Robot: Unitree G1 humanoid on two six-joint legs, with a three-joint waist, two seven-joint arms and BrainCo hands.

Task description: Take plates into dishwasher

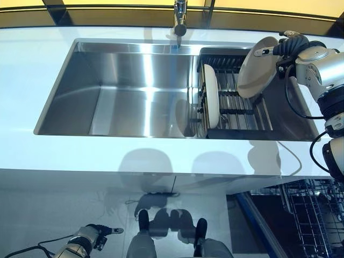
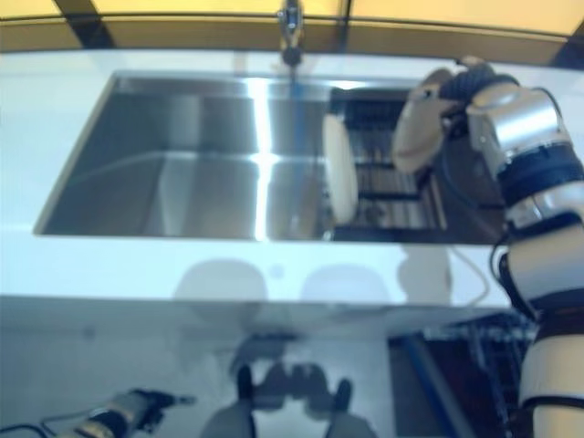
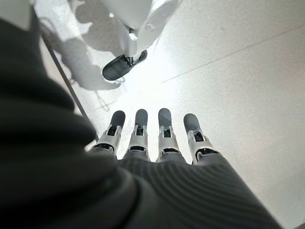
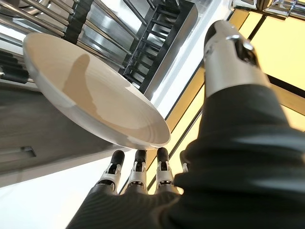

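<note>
Brushed stainless steel sink (image 1: 129, 91) with a bright sheen, chrome metal faucet (image 1: 180, 21) behind the sink, glossy white countertop (image 1: 161, 156) around the sink, silver metal rod rack (image 1: 236, 102) with black plastic parts inside the sink, smooth cream ceramic plates (image 1: 258, 67), glossy speckled floor (image 3: 238, 71)

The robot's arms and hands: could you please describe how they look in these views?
Both arms are silver-grey with rounded shells, dark ribbed bands at the joints and black cables looping beside them. Each robot hand, the right and the left, has a dark ribbed cover over its back and wrist. The left hand's fingers are silver with rounded dark tips in a row; the right thumb matches them.
</note>
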